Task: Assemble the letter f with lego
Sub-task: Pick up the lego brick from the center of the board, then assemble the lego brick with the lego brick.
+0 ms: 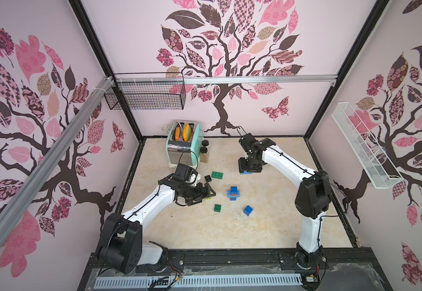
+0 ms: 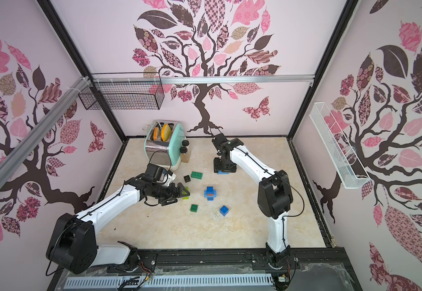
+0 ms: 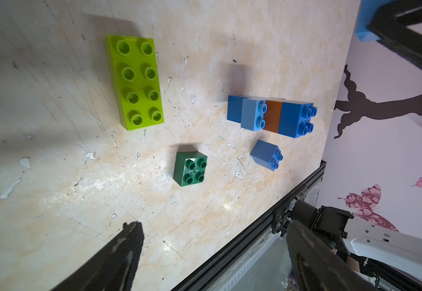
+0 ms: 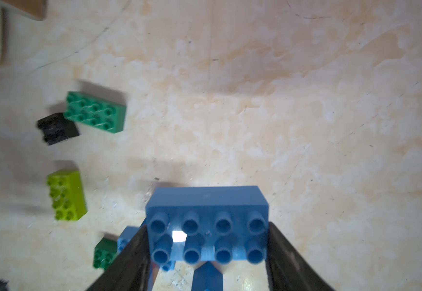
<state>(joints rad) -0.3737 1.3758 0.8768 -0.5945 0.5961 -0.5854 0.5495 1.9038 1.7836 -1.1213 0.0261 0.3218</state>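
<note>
The right end effector point(image 4: 208, 226) grasps a blue oblong studded plastic brick point(image 4: 206, 201) endwise. The left end effector point(image 3: 212, 226) hangs released.

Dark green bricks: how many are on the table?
2: the oblong brick beside the black brick; the square brick near the loose blue brick. The left arm may hide others.

My gripper point(image 4: 207, 235) is clamping the blue eight-stud brick point(image 4: 206, 201) by its short ends. Rest is blurring: green oblong brick point(image 4: 95, 112) sitting just beside black brick point(image 4: 56, 129), lime brick point(image 4: 66, 195) lying apart.
</note>
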